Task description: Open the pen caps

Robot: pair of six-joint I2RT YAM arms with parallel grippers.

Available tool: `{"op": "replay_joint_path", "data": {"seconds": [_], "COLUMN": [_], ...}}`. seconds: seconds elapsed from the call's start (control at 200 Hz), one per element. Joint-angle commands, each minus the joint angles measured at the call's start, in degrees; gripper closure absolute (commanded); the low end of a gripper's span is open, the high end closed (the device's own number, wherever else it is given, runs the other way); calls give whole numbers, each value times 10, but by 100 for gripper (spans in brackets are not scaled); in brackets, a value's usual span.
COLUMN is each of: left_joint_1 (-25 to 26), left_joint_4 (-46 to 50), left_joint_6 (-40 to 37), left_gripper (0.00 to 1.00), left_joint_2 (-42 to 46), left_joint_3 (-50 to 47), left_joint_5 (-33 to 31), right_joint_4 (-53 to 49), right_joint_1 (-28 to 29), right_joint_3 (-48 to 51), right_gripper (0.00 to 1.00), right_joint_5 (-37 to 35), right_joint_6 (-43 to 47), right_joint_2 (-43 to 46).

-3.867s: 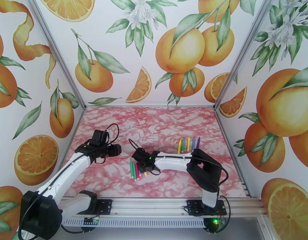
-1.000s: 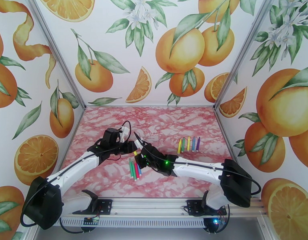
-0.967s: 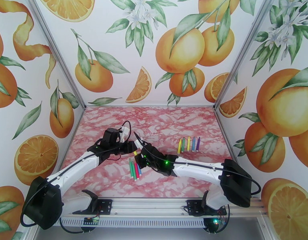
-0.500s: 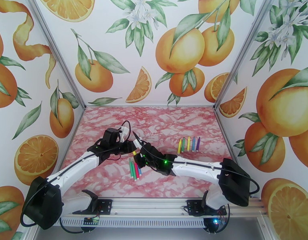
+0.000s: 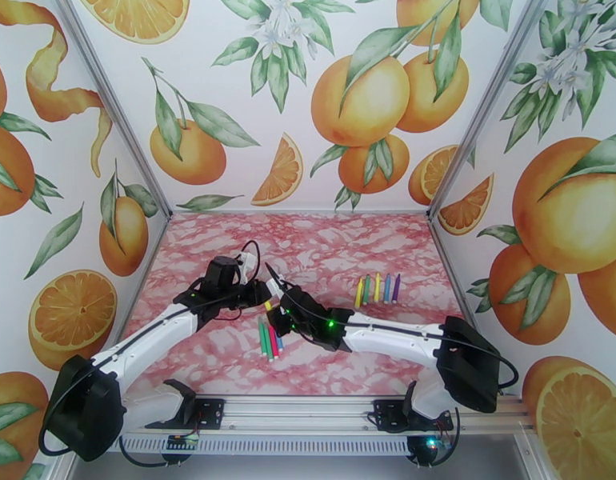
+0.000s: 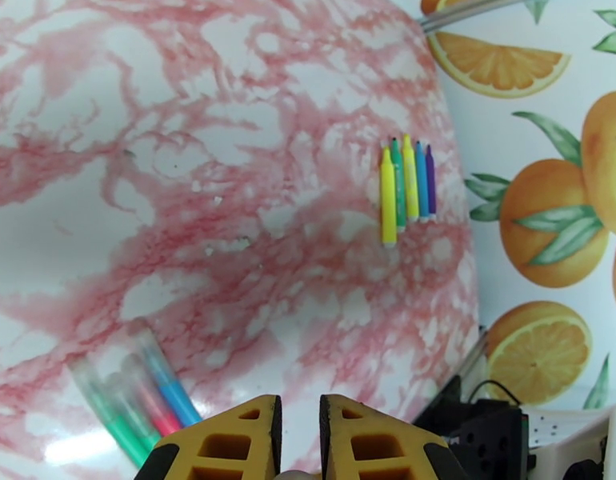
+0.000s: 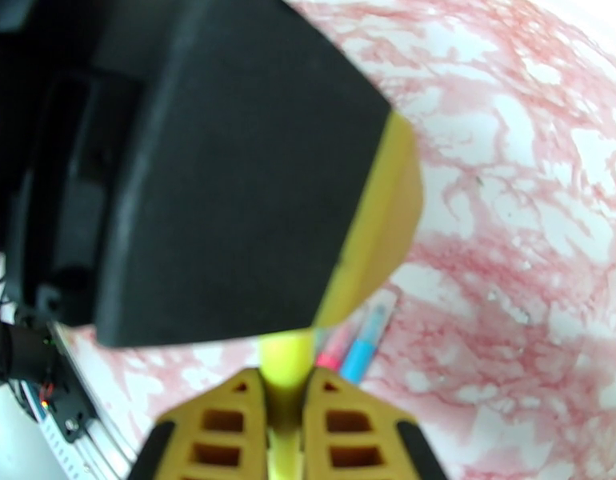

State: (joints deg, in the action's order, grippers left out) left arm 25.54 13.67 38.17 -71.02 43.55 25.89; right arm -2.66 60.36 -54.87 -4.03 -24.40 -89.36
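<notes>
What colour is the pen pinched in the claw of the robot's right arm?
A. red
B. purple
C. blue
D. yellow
D: in the right wrist view, a yellow pen sits clamped between the two fingers of the right gripper. The red and blue pens lie on the table behind it.
</notes>
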Motion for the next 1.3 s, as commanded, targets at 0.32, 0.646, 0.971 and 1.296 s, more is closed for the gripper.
{"op": "replay_joint_path", "data": {"seconds": [0.32,0.646,0.971,1.296], "left_joint_1": [1,0,0,-15], "left_joint_4": [-5,5,18,53], "left_joint_6": [-9,-17,-16,5], "left_gripper": [100,100,100,100], "left_joint_2": [17,21,18,13], "left_joint_3": [16,20,25,60], "left_joint_5": [27,33,-11,-113], "right_joint_4": [24,41,54,95], "right_joint_1": [2,2,2,11], "right_joint_3": [-2,-12,18,87], "right_gripper": [66,75,91,100], "right_joint_5": [17,29,25,17], "right_joint_6": [0,0,1,13], "right_joint_2": [-20,-36,-12,18]}}
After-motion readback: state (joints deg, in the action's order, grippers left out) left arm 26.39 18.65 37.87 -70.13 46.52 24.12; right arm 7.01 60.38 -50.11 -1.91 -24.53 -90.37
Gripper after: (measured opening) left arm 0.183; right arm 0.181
